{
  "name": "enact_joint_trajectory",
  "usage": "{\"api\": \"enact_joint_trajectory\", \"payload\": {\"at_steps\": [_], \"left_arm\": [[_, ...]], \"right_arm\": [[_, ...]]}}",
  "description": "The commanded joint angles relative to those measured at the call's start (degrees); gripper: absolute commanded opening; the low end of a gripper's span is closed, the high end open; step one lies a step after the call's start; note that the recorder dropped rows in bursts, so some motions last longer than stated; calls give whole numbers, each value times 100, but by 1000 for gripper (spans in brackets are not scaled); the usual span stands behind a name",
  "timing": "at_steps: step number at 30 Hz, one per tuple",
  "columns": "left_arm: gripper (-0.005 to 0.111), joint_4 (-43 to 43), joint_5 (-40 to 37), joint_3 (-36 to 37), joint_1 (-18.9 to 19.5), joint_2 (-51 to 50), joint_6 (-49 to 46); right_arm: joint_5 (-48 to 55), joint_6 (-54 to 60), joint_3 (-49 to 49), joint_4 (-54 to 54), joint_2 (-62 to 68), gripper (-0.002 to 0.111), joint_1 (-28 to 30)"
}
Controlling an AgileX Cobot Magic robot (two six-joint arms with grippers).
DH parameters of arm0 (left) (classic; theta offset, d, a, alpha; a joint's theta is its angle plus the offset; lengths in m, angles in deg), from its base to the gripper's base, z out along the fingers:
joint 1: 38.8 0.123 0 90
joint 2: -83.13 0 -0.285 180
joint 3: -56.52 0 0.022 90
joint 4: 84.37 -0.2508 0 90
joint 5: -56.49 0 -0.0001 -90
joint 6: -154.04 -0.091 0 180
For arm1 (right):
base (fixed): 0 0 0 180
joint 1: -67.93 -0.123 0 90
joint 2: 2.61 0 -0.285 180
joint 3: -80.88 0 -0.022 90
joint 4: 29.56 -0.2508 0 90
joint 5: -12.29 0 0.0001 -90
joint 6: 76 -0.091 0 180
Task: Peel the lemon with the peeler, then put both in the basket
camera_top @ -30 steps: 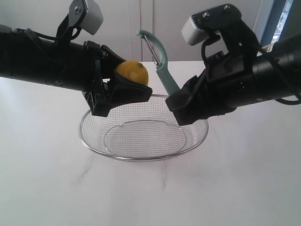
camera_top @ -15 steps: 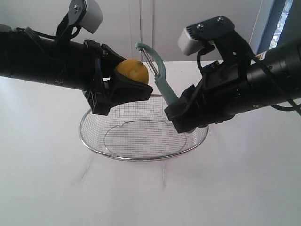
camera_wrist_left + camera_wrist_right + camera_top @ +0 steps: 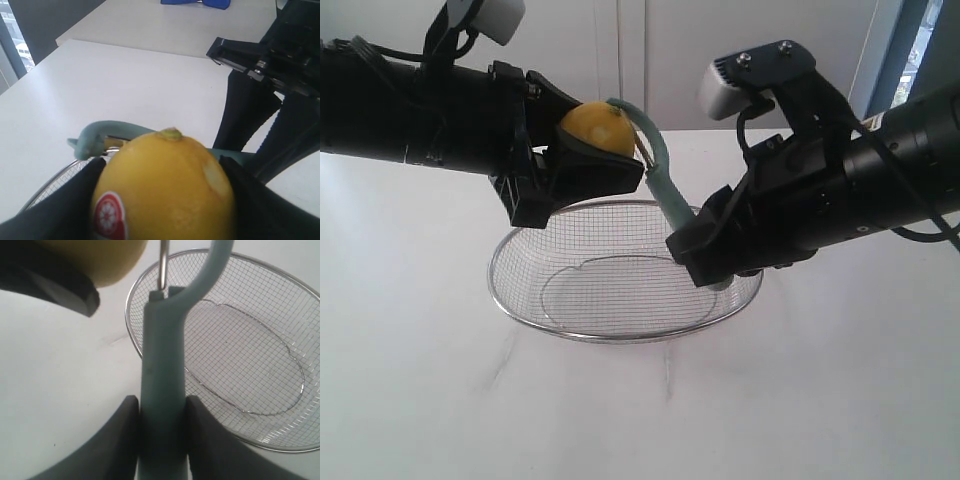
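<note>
My left gripper [image 3: 582, 155] is shut on the yellow lemon [image 3: 595, 130], held in the air above the back rim of the wire basket [image 3: 620, 335]. The left wrist view shows the lemon [image 3: 167, 190] close up, its red-and-white sticker facing the camera, and the peeler's head [image 3: 97, 140] curving just behind it. My right gripper [image 3: 695, 245] is shut on the teal handle of the peeler [image 3: 665, 190], whose curved head rests against the lemon's far side. In the right wrist view the peeler [image 3: 165, 365] rises between the fingers [image 3: 120, 440] towards the lemon [image 3: 97, 260].
The basket [image 3: 220, 270] holds nothing and stands on a white table [image 3: 420, 380]. A second white table with a blue object [image 3: 195, 2] stands behind in the left wrist view.
The left gripper has lifted the lemon a little. The right gripper has lowered the peeler a little, and its head now meets the lemon instead of standing apart.
</note>
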Motion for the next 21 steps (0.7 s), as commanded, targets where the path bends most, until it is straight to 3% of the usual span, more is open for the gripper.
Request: {"api": "enact_joint_trajectory", "payload": {"at_steps": [1, 14, 21], "left_arm": [[0, 189, -53, -32, -23, 69, -10], [0, 106, -63, -32, -23, 67, -10], [0, 80, -63, -32, -23, 67, -10]], "right_arm": [[0, -27, -14, -57, 10, 0, -4], [-164, -27, 103, -8, -419, 0, -4], [-171, -27, 175, -8, -1334, 0, -4]]}}
